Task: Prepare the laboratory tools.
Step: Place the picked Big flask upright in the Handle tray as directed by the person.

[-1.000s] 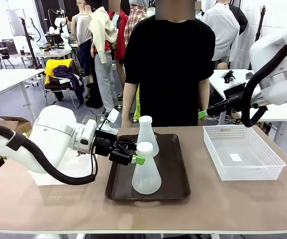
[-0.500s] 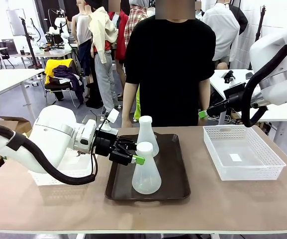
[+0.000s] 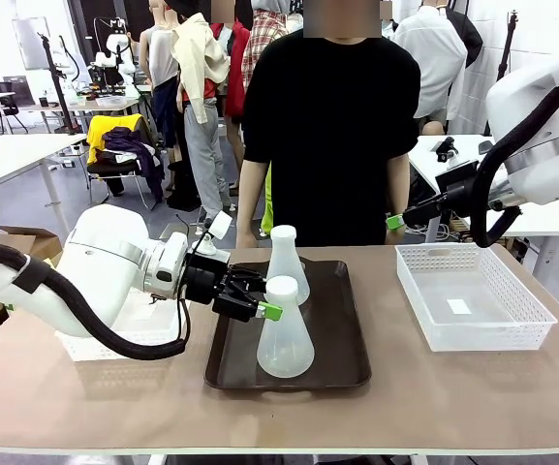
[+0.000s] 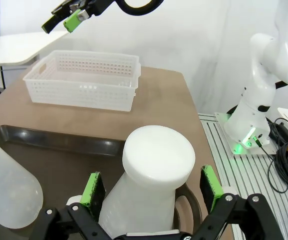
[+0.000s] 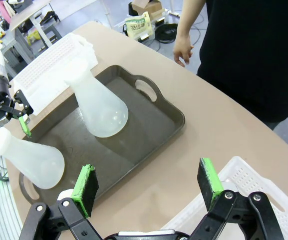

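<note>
Two flasks (image 3: 285, 329) (image 3: 287, 263) stand on one tray (image 3: 342, 334). Two baskets (image 3: 473, 295) (image 3: 114, 334) sit on the table, the left one mostly hidden, so its kind is likely but not sure. One person (image 3: 329, 126) stands opposite.

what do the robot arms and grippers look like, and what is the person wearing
Both arms are glossy white with rounded shells and thick black cables looping outside them. The left gripper and right gripper are black two-finger units with bright green pads on the fingertips. A white base with a small green light stands beside the table. The person wears a plain black short-sleeved t-shirt.
</note>
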`<state>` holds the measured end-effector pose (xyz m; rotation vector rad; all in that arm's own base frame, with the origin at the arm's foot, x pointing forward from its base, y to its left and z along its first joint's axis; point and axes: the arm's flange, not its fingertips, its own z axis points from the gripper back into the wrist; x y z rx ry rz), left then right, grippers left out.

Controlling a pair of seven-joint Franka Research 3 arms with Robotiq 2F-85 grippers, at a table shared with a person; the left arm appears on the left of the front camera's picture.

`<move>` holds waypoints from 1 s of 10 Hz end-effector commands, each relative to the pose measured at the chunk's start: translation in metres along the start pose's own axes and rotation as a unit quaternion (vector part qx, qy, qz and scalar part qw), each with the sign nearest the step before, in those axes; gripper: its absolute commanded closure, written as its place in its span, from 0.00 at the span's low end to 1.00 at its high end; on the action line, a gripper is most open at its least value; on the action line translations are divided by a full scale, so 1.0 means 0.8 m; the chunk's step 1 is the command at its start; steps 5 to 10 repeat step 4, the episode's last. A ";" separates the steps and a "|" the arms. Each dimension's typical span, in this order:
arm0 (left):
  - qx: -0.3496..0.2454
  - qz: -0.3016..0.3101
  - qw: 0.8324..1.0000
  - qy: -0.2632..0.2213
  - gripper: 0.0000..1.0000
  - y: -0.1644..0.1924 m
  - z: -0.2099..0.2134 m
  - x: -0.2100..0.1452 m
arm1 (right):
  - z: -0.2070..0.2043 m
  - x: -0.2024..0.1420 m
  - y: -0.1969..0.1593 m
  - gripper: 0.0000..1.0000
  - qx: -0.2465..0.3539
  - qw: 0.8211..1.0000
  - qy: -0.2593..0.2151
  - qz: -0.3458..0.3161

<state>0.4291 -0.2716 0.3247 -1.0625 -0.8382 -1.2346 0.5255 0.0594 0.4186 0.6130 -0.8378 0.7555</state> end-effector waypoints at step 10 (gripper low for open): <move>0.000 -0.008 1.000 -0.010 0.00 -0.001 0.000 0.000 | 0.001 -0.001 0.000 0.00 0.000 1.000 0.001 0.000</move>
